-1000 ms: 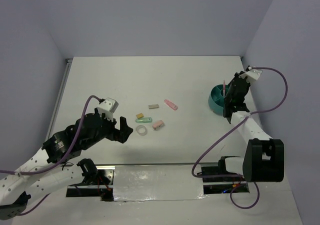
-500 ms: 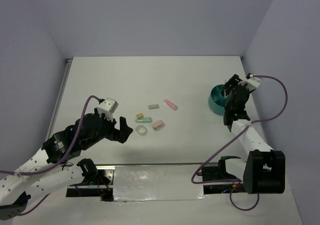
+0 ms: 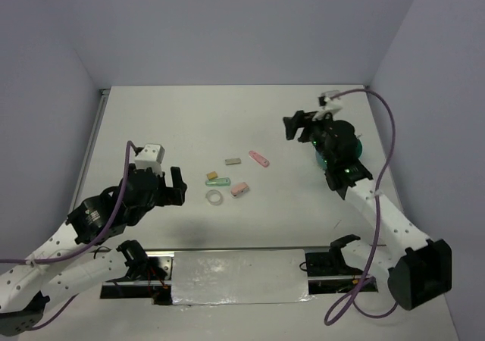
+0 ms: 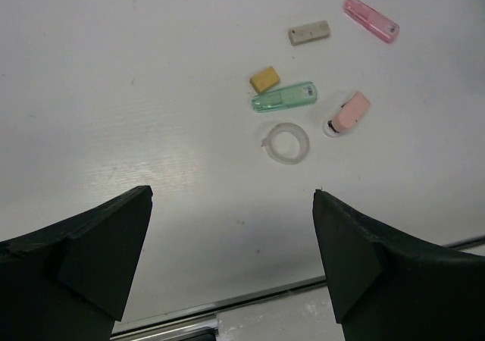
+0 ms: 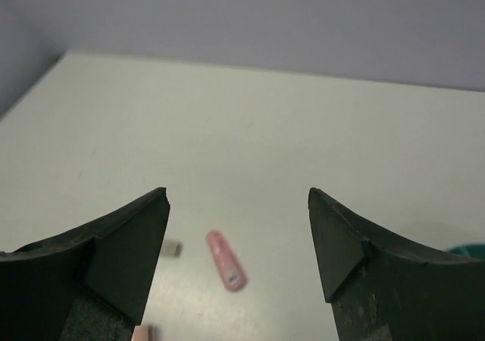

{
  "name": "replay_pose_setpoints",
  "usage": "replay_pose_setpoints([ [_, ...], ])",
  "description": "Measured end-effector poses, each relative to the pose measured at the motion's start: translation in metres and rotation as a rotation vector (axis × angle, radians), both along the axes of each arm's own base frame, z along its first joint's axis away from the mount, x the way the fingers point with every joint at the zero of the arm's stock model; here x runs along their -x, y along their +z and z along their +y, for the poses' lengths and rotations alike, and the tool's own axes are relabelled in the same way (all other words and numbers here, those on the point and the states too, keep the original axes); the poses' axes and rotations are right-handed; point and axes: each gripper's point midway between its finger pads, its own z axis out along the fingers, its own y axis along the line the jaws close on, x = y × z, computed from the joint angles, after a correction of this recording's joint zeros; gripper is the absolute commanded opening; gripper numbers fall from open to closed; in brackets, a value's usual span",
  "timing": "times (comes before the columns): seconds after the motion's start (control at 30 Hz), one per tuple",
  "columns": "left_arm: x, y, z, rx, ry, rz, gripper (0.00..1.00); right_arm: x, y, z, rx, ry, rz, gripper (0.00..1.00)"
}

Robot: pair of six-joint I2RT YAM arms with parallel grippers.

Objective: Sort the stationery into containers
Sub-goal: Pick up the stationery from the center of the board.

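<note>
Grippers: left gripper (image 4: pixel 232 201) spread wide, nothing between the fingers; right gripper (image 5: pixel 237 197) spread wide too, nothing held.
Clock ref: top view, 12 o'clock = far side of the table (image 3: pixel 151 121), 6 o'clock = near edge.
Left reach: left gripper points toward 3 o'clock; tape ring (image 4: pixel 286 143) sits just past its 3 o'clock, near, no contact.
Right reach: right gripper points toward 9 o'clock, held above the table; long pink piece (image 5: pixel 225 260) lies between its 7 and 8 o'clock, well apart.
Organiser: teal organiser (image 3: pixel 320 157) at 4 o'clock from right gripper, near the right table edge. It is mostly hidden under the wrist of the right arm (image 3: pixel 379 204); only teal slivers show, contents can't tell.
Loose stationery: six pieces flat mid-table, all outside the teal organiser.
Cluster centre: green piece (image 4: pixel 284 97).
Tan: tan block (image 4: pixel 264 78) at 10 o'clock of green piece, just beside it.
Grey: grey block (image 4: pixel 308 32) at 1 o'clock of green piece, apart.
Pink, long: long pink piece at 2 o'clock of green piece, beyond the grey block.
Pink, short: short pink block (image 4: pixel 349 114) at 4 o'clock of green piece, near.
Ring: tape ring at 6 o'clock of green piece, near, lying flat.
Arms: left arm (image 3: pixel 91 220) comes in from the 7 o'clock corner; right arm runs up the right side from 5 o'clock.
</note>
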Motion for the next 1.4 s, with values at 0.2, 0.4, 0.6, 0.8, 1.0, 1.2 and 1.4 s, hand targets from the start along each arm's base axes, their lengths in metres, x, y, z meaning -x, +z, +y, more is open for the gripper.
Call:
replay_pose_setpoints([
  [0.2,-0.002,0.003,0.009,0.011,0.051,-0.015,0.99,0.01,-0.082,0.107,0.278,0.357,0.244,0.8],
  [0.4,-0.002,0.004,0.009,0.013,0.05,-0.017,0.99,0.02,-0.184,0.124,0.512,0.464,0.528,0.76],
  [0.6,-0.001,0.004,0.005,0.022,0.028,-0.012,0.99,0.002,-0.218,0.124,0.632,0.477,0.639,0.76],
  [0.8,0.0,0.001,-0.003,0.019,-0.014,0.003,0.99,-0.029,-0.233,0.131,0.698,0.506,0.698,0.74],
  [1.0,0.002,0.0,-0.007,0.018,-0.039,0.014,0.99,-0.048,-0.26,0.118,0.72,0.509,0.776,0.67],
  [1.2,0.002,0.004,-0.01,0.04,-0.054,0.001,0.99,-0.043,-0.267,0.11,0.71,0.544,0.816,0.52],
  [1.4,0.002,0.007,-0.011,0.039,-0.068,-0.01,0.99,-0.039,-0.268,0.113,0.722,0.565,0.819,0.54],
])
